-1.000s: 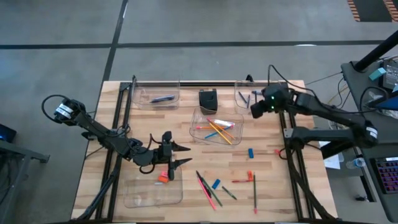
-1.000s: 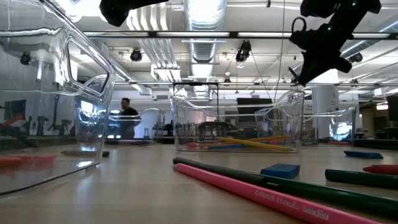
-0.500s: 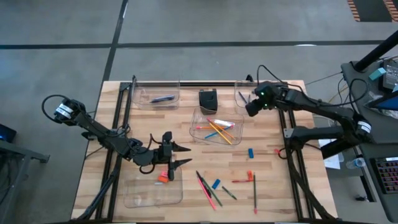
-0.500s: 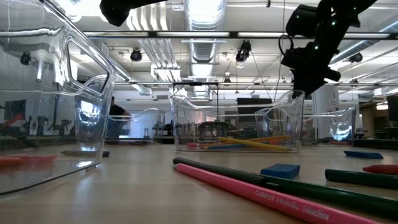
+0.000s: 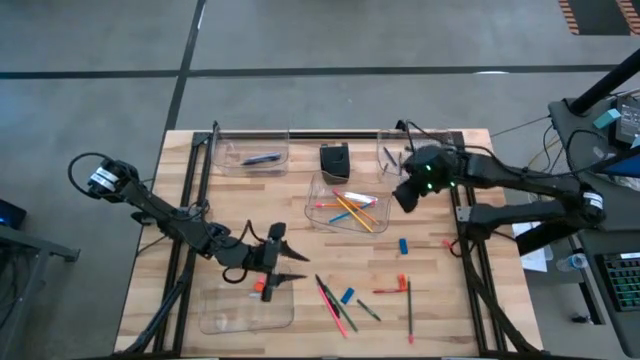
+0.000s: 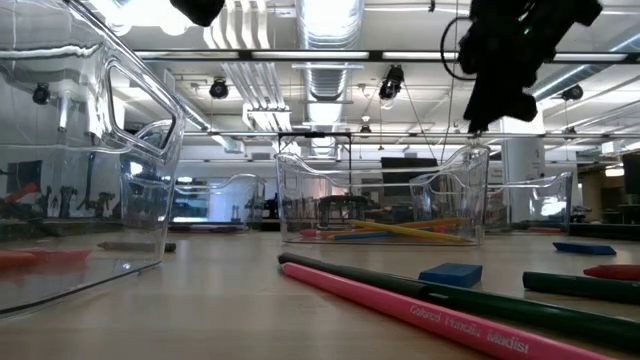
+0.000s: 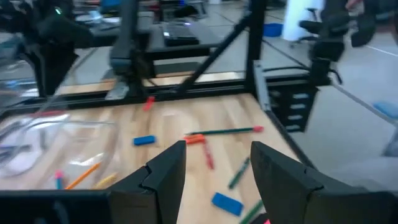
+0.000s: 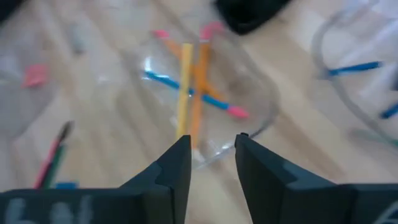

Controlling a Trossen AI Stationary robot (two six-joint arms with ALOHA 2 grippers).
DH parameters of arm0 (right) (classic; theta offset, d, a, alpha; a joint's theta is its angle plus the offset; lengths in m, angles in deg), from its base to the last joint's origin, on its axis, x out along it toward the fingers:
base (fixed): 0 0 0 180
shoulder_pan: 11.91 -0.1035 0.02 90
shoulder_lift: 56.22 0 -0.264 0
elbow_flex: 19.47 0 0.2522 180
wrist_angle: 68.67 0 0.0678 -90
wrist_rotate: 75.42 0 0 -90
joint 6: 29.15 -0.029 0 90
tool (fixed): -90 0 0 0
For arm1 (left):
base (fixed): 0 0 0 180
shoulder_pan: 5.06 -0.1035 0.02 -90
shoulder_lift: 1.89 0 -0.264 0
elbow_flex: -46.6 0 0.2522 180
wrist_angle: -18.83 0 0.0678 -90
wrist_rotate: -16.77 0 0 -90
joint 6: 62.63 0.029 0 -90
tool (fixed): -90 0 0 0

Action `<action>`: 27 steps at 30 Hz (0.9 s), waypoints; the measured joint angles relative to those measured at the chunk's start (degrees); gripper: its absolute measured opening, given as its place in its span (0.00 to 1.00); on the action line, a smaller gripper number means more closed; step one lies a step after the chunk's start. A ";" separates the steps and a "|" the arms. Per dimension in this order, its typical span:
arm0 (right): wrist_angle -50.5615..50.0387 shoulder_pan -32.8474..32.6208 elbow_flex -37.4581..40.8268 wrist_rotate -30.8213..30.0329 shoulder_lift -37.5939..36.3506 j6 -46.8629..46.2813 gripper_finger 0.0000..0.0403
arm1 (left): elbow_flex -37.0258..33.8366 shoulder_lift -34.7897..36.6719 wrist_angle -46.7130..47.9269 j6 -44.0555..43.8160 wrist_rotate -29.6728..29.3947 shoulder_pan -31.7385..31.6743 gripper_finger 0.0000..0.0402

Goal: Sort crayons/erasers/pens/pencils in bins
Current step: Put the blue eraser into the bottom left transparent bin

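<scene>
My left gripper (image 5: pixel 290 262) hovers open over the far right corner of the near-left bin (image 5: pixel 240 310); a red eraser (image 5: pixel 261 287) lies there. Nothing is between its fingers (image 7: pixel 163 180). My right gripper (image 5: pixel 402 198) hangs open and tipped down beside the right end of the middle bin (image 5: pixel 322 190), which holds orange, yellow and blue pencils (image 8: pixel 189 93). Its narrow gap (image 8: pixel 211 163) is empty. Loose on the table lie pink and green pencils (image 5: pixel 332 302), blue erasers (image 5: pixel 404 245) and a red crayon (image 5: pixel 402 283).
A black box (image 5: pixel 334 160) stands at the far middle. The far-left bin (image 5: pixel 250 156) holds a dark pen. The far-right bin (image 5: pixel 392 158) holds dark sticks. Black frame rails run along the table's left (image 5: pixel 190 230) and right (image 5: pixel 462 250) sides.
My right gripper has come from over the far-right bin toward the near edge and a little left, to the right end of the middle bin, turning as it went. My left gripper has moved a little toward the near edge and has turned at the wrist. The red eraser has not moved.
</scene>
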 joint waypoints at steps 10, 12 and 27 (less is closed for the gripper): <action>1.37 -23.05 1.75 -13.43 -11.30 -10.71 0.28 | 8.41 -10.84 2.00 6.03 6.03 -0.02 0.41; 3.54 -28.67 3.07 -18.10 -12.06 -12.06 0.28 | 12.12 -13.91 5.13 7.47 7.25 -0.02 0.41; 39.89 -53.37 15.00 -27.01 -3.09 -8.20 0.27 | 22.75 -21.75 16.15 0.64 14.17 -3.80 0.41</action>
